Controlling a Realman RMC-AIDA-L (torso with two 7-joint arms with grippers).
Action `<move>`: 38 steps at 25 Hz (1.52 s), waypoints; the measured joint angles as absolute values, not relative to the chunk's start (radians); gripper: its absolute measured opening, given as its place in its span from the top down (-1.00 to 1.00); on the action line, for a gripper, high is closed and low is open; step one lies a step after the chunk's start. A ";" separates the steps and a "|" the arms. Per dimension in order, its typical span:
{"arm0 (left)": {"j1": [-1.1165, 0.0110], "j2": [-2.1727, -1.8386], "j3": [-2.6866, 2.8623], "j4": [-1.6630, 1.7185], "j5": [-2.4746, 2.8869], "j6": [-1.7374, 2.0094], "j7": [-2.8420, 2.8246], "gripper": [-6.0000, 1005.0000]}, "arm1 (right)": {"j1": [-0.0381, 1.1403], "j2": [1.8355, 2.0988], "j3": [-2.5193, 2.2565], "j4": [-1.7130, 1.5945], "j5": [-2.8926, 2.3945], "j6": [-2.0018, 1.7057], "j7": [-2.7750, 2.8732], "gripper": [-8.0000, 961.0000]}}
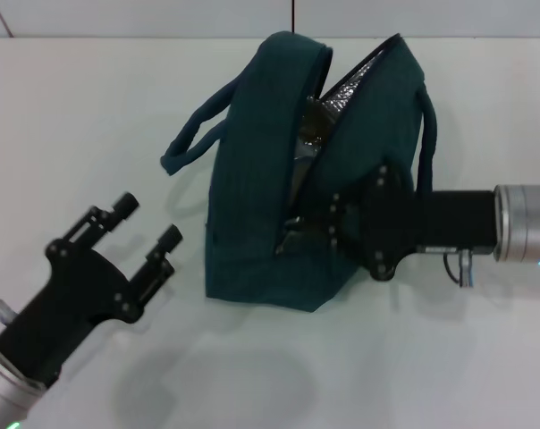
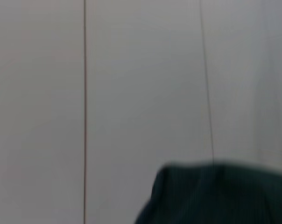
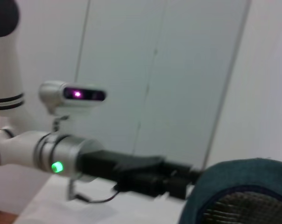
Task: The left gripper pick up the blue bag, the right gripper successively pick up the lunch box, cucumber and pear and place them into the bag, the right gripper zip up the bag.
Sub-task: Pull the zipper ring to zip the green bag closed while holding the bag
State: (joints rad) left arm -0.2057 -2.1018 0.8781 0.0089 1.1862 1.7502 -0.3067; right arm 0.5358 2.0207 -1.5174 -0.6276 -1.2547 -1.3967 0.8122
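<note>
Teal bag [image 1: 261, 241] on worktop [image 1: 73, 107], mouth half unzipped. My right tool [image 1: 292, 231] at zipper end, closed, grip on the pull hidden, cannot tell. My left tool [image 1: 149, 228] spread, beside bag. Zipping step; next, close left tool on bag.

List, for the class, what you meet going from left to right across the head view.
Black left gripper, open above the white table → dark teal fabric bag, part unzipped with silver lining → black right gripper at the bag's zip → its silver arm.
</note>
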 joint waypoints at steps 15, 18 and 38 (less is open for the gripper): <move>-0.237 -2.092 1.068 0.005 1.189 1.652 -0.384 -0.20 | 0.533 2.024 -1.481 -0.610 -1.202 -1.391 0.768 0.94; -0.259 -2.095 1.082 0.000 1.189 1.606 -0.391 -0.20 | 0.534 2.025 -1.481 -0.609 -1.201 -1.393 0.767 0.94; -0.355 -2.105 1.084 -0.019 1.190 1.558 -0.389 -0.13 | 0.529 2.025 -1.483 -0.609 -1.195 -1.428 0.767 0.94</move>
